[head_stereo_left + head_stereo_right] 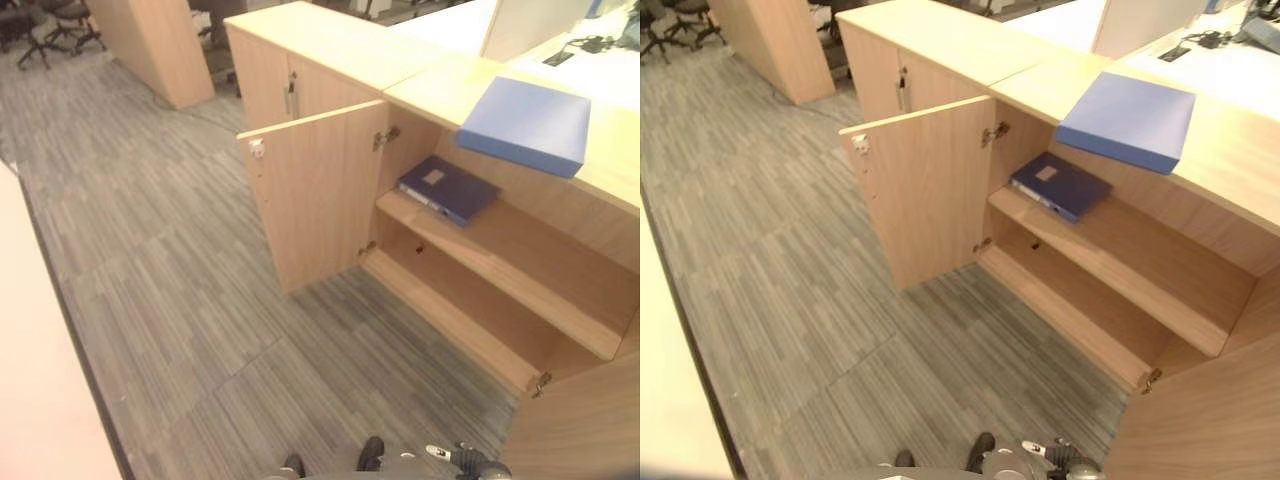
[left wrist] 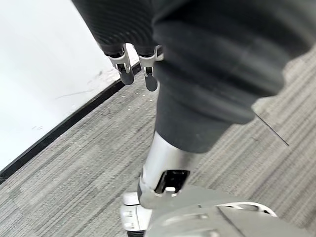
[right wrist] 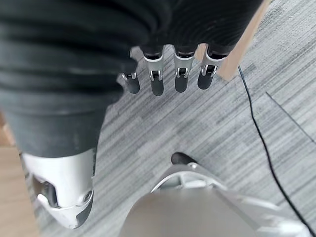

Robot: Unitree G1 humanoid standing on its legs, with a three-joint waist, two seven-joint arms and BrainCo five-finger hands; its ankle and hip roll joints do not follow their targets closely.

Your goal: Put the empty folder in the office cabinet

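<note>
1. The grey carpeted floor [image 1: 170,300] spreads in front of the office cabinet [image 1: 470,290], which has two open shelves.
2. The cabinet's door [image 1: 315,195] stands swung out to the left of the opening.
3. A light blue folder [image 1: 527,124] lies flat on the worktop [image 1: 440,85] above, one corner overhanging the edge.
4. A dark blue folder [image 1: 447,188] lies flat on the upper shelf [image 1: 520,260].
5. The left hand [image 2: 133,66] and the right hand [image 3: 168,74] hang over the floor, fingers straight, holding nothing.

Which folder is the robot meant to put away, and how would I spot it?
Find the light wooden cabinet with its door swung open. On its top lies the lighter blue folder, one corner overhanging the edge. The darker blue folder, with a white label, already lies on the upper shelf inside.
</note>
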